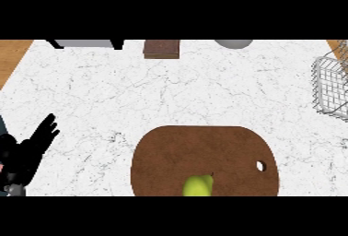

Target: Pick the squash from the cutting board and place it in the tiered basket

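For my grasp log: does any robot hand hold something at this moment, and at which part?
Nothing is held. The left robot hand rests open at the left edge, and the squash lies untouched on the cutting board. The right one is not in view.

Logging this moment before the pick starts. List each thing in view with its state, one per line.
squash: lying on the cutting board near its lower edge, not held.
cutting board: flat on the counter, hanging hole at its right side.
tiered basket: at the right edge, partly out of view, nothing visible inside.
left hand: open, fingers up, resting at the left edge.
right hand: not in view.
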Robot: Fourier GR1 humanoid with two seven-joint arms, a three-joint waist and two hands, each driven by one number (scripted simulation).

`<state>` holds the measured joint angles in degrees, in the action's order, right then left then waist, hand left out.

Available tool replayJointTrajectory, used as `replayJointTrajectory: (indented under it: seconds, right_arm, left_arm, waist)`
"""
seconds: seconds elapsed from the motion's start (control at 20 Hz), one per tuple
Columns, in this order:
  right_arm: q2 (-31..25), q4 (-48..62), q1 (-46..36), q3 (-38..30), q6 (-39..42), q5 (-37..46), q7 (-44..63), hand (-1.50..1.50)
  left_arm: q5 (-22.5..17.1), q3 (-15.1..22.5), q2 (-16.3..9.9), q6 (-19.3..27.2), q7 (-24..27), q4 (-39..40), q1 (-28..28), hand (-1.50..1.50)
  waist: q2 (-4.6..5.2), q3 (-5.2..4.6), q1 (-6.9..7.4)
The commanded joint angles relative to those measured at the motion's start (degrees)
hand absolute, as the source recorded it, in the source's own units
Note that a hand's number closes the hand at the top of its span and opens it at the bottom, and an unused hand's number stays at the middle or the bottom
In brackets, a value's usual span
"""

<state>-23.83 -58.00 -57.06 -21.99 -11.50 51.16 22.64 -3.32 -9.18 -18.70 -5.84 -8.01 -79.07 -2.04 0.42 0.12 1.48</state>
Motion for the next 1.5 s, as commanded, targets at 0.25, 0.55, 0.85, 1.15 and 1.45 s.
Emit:
replayJointTrajectory:
  seconds: [0.25, 0.55, 0.85, 1.15, 1.45]
  right_arm:
    - [-13.69, 15.64, -2.01, 9.19, 1.41, 14.04, -7.4, 1.5]
    - [-17.41, 24.17, -6.05, 13.4, 0.69, 19.66, -13.46, 1.5]
    - [-21.86, 31.96, -12.04, 13.31, 2.07, 20.8, -21.15, 1.5]
    - [-24.51, 40.25, -15.06, 15.1, 2.13, 24.72, -24.93, 1.5]
    - [-23.92, 46.58, -15.5, 13.37, 11.13, 23.94, -18.48, 1.5]
  left_arm:
    - [-0.03, -0.36, 0.4, -0.27, 0.61, -0.04, -0.17, 0.0]
    - [1.71, 0.91, 1.58, 0.93, 0.45, 0.43, 1.04, 0.0]
    - [0.5, 0.68, 1.27, 0.37, -4.25, -4.36, 0.12, 0.0]
    - [1.08, 0.87, 1.51, 0.35, -4.23, -1.9, 3.05, 0.0]
    - [-0.17, -1.27, -1.09, -2.94, -0.72, -0.24, 0.6, 0.0]
  waist:
    - [0.41, -0.4, 0.62]
    - [0.47, -0.13, 1.08]
    - [0.13, -0.06, 0.97]
    - [0.73, -0.04, 1.7]
    - [0.64, -0.1, 1.58]
